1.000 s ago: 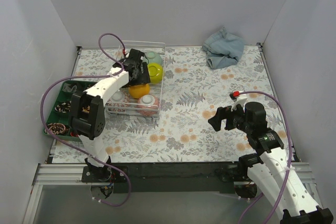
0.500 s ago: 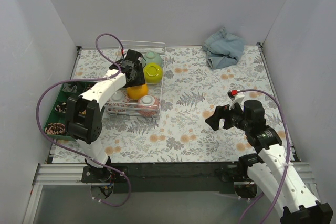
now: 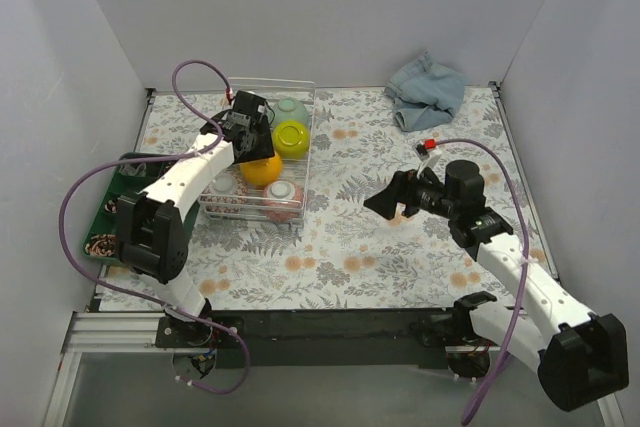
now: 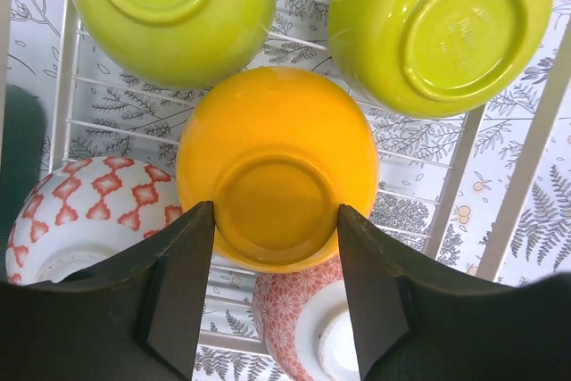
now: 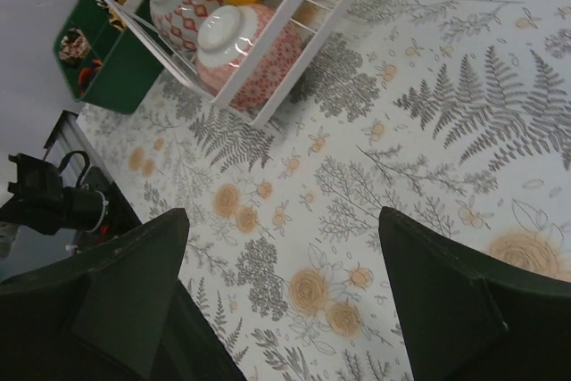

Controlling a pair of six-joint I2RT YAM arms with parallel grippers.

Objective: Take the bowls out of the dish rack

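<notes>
Your left gripper (image 4: 272, 220), closed on the orange bowl's foot, is starting to lift it from the dish rack (image 4: 524, 158); right gripper (image 5: 281, 220), spread, is swinging nearer.

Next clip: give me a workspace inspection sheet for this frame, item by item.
Surface: floral-print table, no spills seen.
Job's things: dish rack at far left holds lime green bowls, orange bowl, red-patterned bowl, pinkish bowl, all upside down, and pale green bowl; none on the table.
Clutter: denim cloth at far right; dark green tray left of the rack.
Grippers: left gripper closed on orange bowl's foot; right gripper open, empty, above the table.
Cables: purple cables loop off both arms; no snag seen.
Surroundings: plain grey walls on three sides.
</notes>
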